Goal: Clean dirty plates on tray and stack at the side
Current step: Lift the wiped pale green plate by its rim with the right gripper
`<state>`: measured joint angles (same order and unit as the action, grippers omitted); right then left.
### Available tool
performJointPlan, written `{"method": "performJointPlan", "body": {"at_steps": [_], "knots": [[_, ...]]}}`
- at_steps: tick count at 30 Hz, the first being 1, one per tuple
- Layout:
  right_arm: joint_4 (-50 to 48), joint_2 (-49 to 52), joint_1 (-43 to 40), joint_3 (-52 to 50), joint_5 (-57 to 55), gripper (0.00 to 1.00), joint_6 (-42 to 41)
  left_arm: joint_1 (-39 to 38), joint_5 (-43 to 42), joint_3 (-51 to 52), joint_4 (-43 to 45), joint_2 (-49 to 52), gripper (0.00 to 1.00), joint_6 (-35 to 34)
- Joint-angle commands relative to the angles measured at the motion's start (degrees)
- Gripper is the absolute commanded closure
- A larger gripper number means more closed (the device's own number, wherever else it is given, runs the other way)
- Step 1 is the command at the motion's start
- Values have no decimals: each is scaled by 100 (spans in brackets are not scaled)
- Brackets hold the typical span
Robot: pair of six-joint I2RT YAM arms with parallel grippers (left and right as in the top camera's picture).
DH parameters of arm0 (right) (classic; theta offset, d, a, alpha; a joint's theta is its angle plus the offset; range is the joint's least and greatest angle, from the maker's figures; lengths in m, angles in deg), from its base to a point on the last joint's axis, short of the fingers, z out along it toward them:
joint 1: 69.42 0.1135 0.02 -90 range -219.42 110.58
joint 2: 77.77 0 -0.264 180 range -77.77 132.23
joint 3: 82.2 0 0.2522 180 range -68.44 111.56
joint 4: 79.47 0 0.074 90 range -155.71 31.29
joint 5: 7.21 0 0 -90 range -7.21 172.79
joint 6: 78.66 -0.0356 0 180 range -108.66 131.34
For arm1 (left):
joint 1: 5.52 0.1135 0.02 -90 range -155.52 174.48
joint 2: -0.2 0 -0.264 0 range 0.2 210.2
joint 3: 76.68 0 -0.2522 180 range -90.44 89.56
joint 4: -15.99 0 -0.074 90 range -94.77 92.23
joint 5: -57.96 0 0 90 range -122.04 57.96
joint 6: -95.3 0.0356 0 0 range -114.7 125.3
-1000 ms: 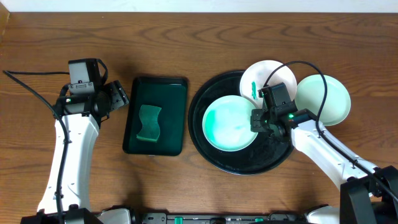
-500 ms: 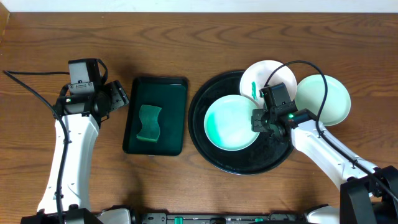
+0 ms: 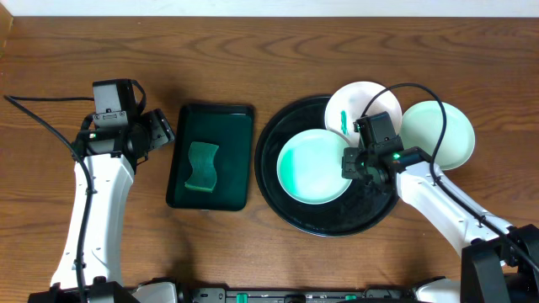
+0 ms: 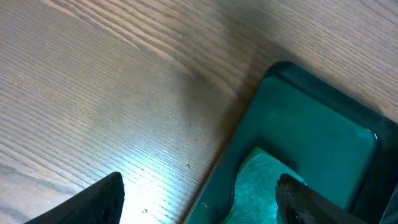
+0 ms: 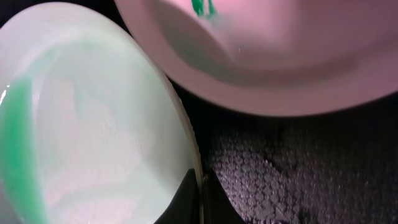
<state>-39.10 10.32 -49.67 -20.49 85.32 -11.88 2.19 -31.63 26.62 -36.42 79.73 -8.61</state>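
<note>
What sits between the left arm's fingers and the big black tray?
Between the left fingers and the black tray lies a dark green tray holding a green sponge; the overhead view shows it.

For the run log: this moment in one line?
left gripper: open, at green tray edge | right gripper: shut on mint plate rim | mint plate: on black tray

Brown wooden table (image 3: 253, 50) carried two trays side by side, not touching: dark green rectangular tray (image 3: 229, 126) left of centre, black round tray (image 3: 337, 222) to its right. One pale mint plate (image 3: 446, 135) lay on the wood just beside the black tray's far-right rim.
</note>
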Motion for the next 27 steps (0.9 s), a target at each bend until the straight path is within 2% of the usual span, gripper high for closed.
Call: {"method": "performJointPlan", "body": {"at_steps": [1,17,27], "knots": [[153,-85,-103,214,245,99,-160,11,72,-28,-11,22,22,-33],[1436,-85,-153,1609,723,99,-367,11,72,-28,-9,22,22,-33],[734,-46,407,1775,485,99,-1134,11,72,-28,-11,22,22,-33]]}}
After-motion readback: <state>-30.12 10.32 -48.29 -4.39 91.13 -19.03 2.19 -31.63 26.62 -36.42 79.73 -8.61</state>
